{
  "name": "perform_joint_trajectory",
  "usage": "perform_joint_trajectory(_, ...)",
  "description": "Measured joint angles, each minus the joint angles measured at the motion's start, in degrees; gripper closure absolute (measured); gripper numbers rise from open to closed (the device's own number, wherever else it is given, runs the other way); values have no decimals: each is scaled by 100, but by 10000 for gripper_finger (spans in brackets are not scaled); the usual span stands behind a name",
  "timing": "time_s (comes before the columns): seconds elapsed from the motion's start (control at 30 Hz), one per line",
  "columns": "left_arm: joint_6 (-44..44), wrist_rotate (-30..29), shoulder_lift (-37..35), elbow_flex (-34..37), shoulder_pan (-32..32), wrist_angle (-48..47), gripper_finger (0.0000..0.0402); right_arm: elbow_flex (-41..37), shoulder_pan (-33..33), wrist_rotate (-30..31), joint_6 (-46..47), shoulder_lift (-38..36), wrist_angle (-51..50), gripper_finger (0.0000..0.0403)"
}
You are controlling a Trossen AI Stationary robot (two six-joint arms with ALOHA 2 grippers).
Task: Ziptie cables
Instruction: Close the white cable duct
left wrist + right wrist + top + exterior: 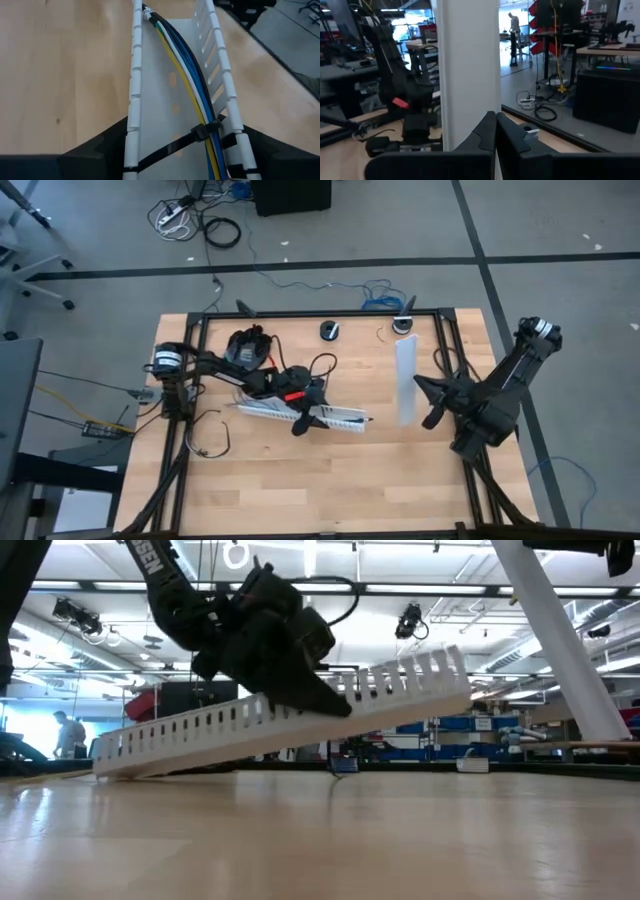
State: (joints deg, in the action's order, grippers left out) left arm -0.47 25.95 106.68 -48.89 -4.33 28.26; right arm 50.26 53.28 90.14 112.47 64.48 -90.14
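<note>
In the middle of the counter (300,480), the left end effector (303,418) is gripping the white slotted duct (340,418), tilting one end up. The cables (192,75) are lying inside, one black ziptie (200,132) already looped around them; more ties are probably remaining. Its tail is running out of frame. The right end effector (432,400) is holding up a white strip (406,375).

Grey taped floor (400,230), ceiling strip lights (300,555), possibly blue shelving (450,727) behind.
</note>
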Motion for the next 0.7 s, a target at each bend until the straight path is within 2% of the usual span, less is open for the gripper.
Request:
perform_joint_trajectory(0.17,178,-458,223,46,-10,-61,158,0,-6,0,-350,-292,5,402)
perform_joint_trajectory(0.43,392,-504,285,32,-16,-59,158,85,-79,-39,-1045,-705,17,402)
perform_joint_trajectory(0.53,387,-505,285,29,-18,-78,158,200,-98,-675,-1327,-1012,8,402)
perform_joint_trajectory(0.7,420,-502,285,42,-18,-104,158,260,-48,-1133,-1387,-1582,185,403)
